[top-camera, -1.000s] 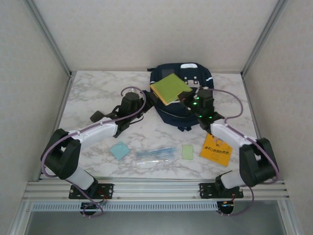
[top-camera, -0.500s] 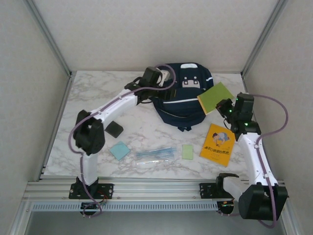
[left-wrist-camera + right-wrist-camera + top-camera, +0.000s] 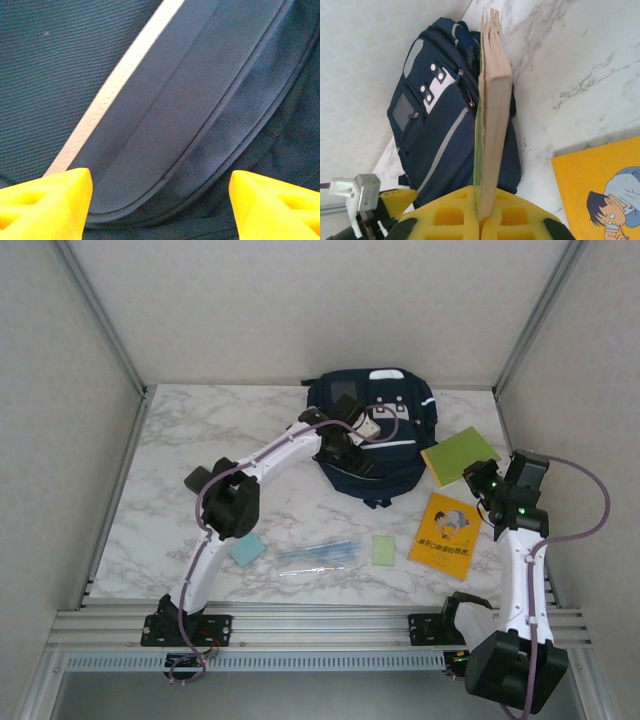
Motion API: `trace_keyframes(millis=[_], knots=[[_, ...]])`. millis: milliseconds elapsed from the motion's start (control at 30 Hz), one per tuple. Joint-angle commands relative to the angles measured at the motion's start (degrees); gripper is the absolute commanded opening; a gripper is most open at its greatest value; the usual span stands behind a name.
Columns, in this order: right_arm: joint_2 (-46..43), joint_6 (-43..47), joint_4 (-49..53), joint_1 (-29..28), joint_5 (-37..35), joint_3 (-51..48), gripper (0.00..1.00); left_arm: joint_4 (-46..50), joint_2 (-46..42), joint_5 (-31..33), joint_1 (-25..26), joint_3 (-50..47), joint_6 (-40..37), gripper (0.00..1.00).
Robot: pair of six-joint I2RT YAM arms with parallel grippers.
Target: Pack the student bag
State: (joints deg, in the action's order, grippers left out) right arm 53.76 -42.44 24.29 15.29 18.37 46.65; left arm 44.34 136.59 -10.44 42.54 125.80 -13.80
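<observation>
The student bag (image 3: 385,410), dark navy with a thin white stripe and pale patches, lies at the back middle of the table. My left gripper (image 3: 352,452) hovers over its front. In the left wrist view that gripper (image 3: 160,212) is open, its yellow fingertips (image 3: 45,202) spread wide just above the striped fabric (image 3: 165,100). Off the bag's right side, my right gripper (image 3: 490,483) is shut on a green-covered book (image 3: 460,455). The right wrist view shows this book (image 3: 494,100) edge-on between the jaws of the right gripper (image 3: 487,220), with the bag (image 3: 435,120) behind it.
An orange picture book (image 3: 445,535) lies front right, just left of the right arm. Along the front are a small green pad (image 3: 384,550), a clear pack of pens (image 3: 318,555) and a pale blue pad (image 3: 245,550). Frame posts and walls enclose the table.
The right gripper has carried the green book from on top of the bag out past its right side. The left arm has reached across to the bag and settled over its front.
</observation>
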Motion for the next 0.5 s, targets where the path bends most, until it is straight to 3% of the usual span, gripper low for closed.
trace_keyframes(millis=[0, 133, 333, 467], knots=[[0.14, -0.34, -2.39, 0.95, 3.7, 0.1, 0.0, 3.81, 2.92, -0.5, 0.33, 2.68, -4.3, 0.73], [0.14, -0.29, -2.59, 1.17, 3.88, 0.13, 0.0, 3.92, 5.55, 1.5, 0.55, 3.29, -5.17, 0.74], [0.02, -0.4, -2.7, 1.23, 4.97, 0.36, 0.0, 5.96, 13.02, 10.5, 0.26, 10.48, -2.76, 0.71], [-0.56, 0.06, -2.02, 1.32, 4.93, 0.85, 0.0, 6.16, 15.38, 11.71, 0.08, 12.64, -1.32, 0.45]])
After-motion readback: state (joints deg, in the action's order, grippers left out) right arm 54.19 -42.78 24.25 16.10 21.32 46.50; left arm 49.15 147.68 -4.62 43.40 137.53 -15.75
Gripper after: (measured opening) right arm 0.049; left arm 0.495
